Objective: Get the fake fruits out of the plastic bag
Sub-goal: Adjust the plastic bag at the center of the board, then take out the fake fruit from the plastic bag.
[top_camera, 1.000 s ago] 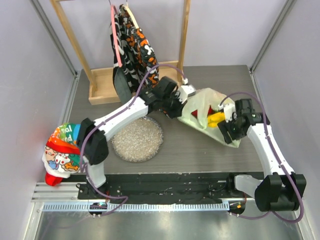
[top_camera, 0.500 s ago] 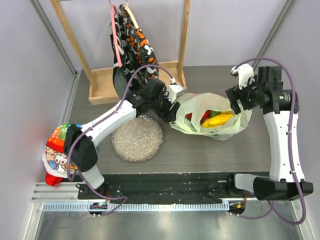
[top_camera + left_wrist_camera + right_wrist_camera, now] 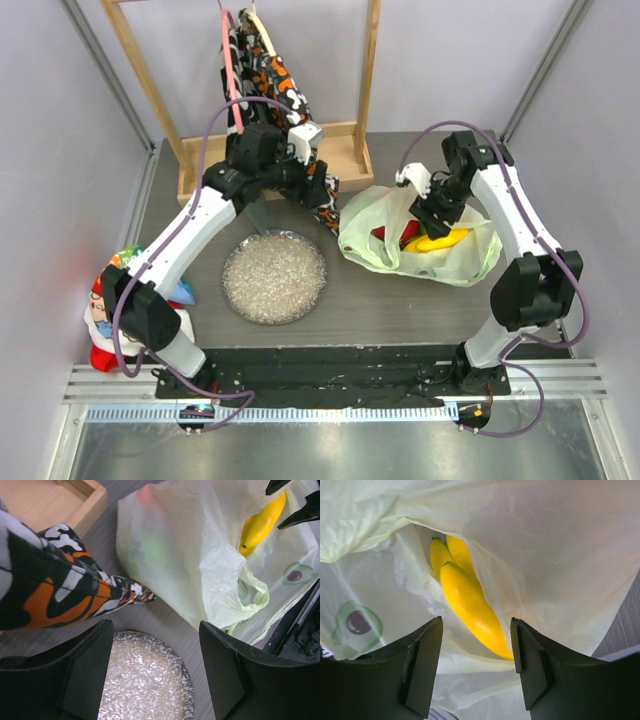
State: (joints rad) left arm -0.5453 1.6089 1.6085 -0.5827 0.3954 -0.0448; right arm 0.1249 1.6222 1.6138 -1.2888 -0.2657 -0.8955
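The pale-green plastic bag lies on the table right of centre, its mouth open upward. Inside show a yellow banana bunch and a red fruit; other fake fruits are hidden. My right gripper hangs open in the bag's mouth just above the bananas. In the right wrist view the banana bunch ends between the open fingers without touching them, with the bag all around. My left gripper is open and empty at the bag's left edge; its wrist view shows the bag and a banana.
A speckled round plate lies left of the bag, also under my left gripper. A patterned black-orange-white cloth hangs from a wooden rack at the back. A colourful printed bag sits at the left edge.
My left gripper let go of the bag, opened and drew back to the left. The right arm swung up and over into the bag's mouth. The bag spread wider.
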